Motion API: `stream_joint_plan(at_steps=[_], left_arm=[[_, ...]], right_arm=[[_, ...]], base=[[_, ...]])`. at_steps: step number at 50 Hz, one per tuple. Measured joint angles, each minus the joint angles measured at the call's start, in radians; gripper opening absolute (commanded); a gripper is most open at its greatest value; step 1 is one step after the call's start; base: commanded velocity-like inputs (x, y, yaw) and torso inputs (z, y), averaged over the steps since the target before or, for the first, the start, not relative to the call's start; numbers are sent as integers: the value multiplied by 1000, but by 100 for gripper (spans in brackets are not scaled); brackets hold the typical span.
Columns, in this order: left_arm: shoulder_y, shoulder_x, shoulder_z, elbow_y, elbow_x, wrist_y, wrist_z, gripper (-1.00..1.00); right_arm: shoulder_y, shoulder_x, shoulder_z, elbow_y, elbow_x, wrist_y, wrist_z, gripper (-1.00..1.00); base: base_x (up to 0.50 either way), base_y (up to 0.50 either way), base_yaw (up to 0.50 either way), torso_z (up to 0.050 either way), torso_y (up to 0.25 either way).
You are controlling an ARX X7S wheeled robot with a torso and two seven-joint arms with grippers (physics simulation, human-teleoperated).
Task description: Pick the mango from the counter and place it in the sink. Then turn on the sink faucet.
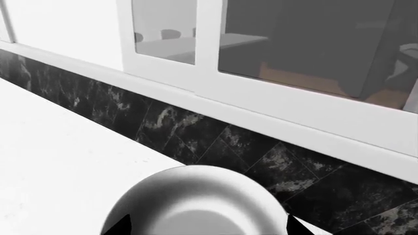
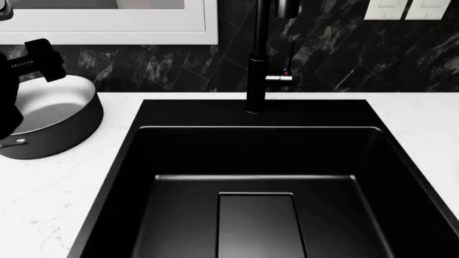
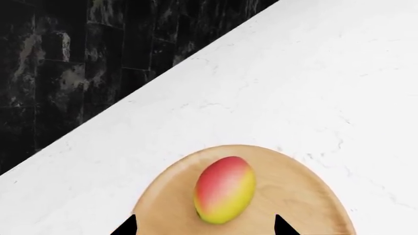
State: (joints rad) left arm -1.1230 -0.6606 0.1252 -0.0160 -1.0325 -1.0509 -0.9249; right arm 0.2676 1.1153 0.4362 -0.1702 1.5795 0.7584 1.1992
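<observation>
the mango (image 3: 224, 190) lay on a round wooden cutting board (image 3: 307, 196) on the white counter (image 3: 294, 88), low in the right wrist frame. the right pincer (image 3: 204, 226) hung spread open, its two dark tips either side of the fruit and not touching it. this looked like the reach before the grasp; next it would need to drop and close. the left pincer (image 1: 205, 226), also open, hovered above the grey pot (image 1: 196, 205). the black sink (image 2: 258, 161) sat empty under the faucet (image 2: 257, 64).

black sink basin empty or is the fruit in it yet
Empty: the matte black rectangular sink shows only its drain plate; the red-yellow mango lies on a round wooden board.
</observation>
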Motion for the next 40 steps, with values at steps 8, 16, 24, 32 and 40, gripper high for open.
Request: stream_joint_plan(at_steps=[8, 16, 24, 32, 40], left_arm=[[6, 0, 0, 1, -1, 3, 0, 100], [12, -2, -3, 1, -3, 5, 1, 100], [13, 0, 0, -4, -2, 9, 3, 100], [8, 4, 6, -10, 2, 11, 6, 100], [9, 5, 8, -13, 3, 14, 7, 100]], right_arm=[[23, 6, -23, 38, -3, 0, 4, 100], [41, 14, -36, 78, -3, 2, 0, 100], [86, 15, -81, 122, -10, 2, -11, 100], [164, 6, -157, 182, -36, 3, -28, 100], [240, -8, -225, 243, -69, 4, -43, 100]], base=[[0, 0, 0, 0, 0], [0, 0, 0, 0, 0], [0, 0, 0, 0, 0], [0, 0, 0, 0, 0], [0, 0, 0, 0, 0]])
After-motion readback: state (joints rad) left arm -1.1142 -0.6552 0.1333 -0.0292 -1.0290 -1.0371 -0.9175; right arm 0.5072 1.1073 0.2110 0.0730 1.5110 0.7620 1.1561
